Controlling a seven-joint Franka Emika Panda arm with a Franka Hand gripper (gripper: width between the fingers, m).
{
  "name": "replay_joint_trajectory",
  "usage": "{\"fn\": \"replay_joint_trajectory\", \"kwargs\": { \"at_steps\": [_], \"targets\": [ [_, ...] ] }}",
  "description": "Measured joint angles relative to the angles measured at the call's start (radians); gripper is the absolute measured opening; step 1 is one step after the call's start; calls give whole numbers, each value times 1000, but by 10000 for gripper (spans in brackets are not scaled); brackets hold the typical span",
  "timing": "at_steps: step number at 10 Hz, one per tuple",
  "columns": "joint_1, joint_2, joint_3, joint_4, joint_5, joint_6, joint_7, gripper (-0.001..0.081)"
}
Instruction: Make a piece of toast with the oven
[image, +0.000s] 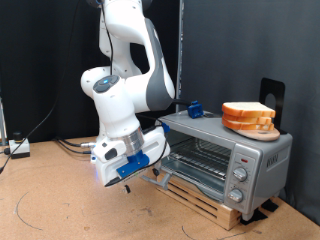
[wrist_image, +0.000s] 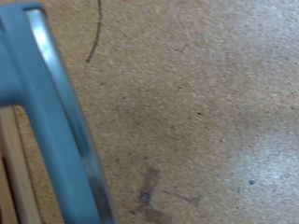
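The silver-grey oven (image: 255, 160) stands on the exterior view's right, with its wire rack (image: 197, 155) showing through the open front and two knobs (image: 239, 178) on its right panel. A stack of bread slices (image: 248, 117) lies on its roof. A single piece of toast is not in view. My gripper (image: 126, 172) hangs low at the oven's front-left corner, next to the lowered door (image: 158, 177). Its fingers do not show in the wrist view, where a blue-grey bar with a shiny strip (wrist_image: 56, 121) crosses above the brown board floor.
The oven sits on a wooden slat pallet (image: 215, 205), whose slats also show in the wrist view (wrist_image: 14, 168). A small blue object (image: 194, 108) sits on the oven roof. A black bracket (image: 272, 95) stands behind. Cables (image: 70, 146) and a white box (image: 18, 148) lie on the exterior view's left.
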Motion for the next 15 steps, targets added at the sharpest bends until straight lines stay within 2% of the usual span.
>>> {"fn": "replay_joint_trajectory", "kwargs": {
  "at_steps": [5, 9, 11, 13, 15],
  "targets": [
    [-25, 86, -13, 5, -39, 17, -4, 807],
    [-42, 190, -5, 7, 19, 83, -31, 807],
    [-60, 226, 8, 10, 64, 102, -89, 807],
    [-85, 232, 18, 16, 109, 110, -162, 807],
    [-114, 226, 8, 31, 114, 109, -212, 807]
  ]
}}
